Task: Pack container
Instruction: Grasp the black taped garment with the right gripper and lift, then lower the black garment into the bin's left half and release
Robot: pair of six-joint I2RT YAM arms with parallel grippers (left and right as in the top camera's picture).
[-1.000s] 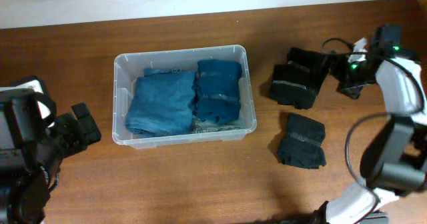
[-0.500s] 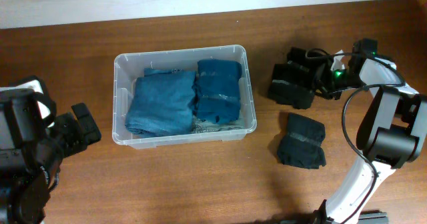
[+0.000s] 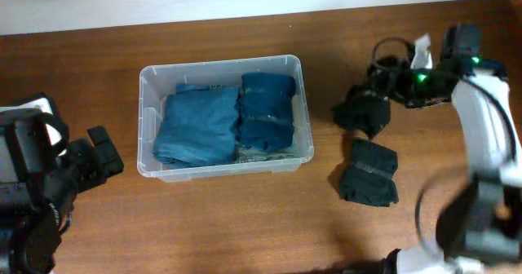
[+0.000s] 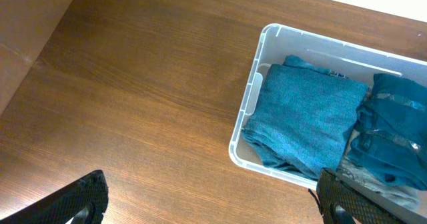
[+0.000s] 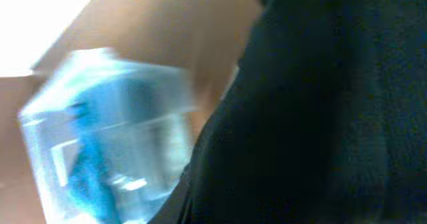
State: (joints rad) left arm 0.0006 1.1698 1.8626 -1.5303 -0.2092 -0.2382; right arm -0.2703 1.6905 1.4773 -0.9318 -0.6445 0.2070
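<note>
Whereas it lay flat moments ago, the black garment (image 3: 363, 112) now hangs from the clamped right gripper (image 3: 390, 89) near the bench's right rear corner — next stop, the mid-bench container (image 3: 220, 64); left gripper (image 3: 104, 150) gapes wide.

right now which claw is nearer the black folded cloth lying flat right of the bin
Right. The right claw, holding a dark garment, is just beyond the black folded cloth; the left claw sits far off, on the other side of the container.

Wooden table (image 3: 245, 225) — folded black cloth (image 3: 369, 174), bunched black cloth (image 3: 363, 112) nearby.
</note>
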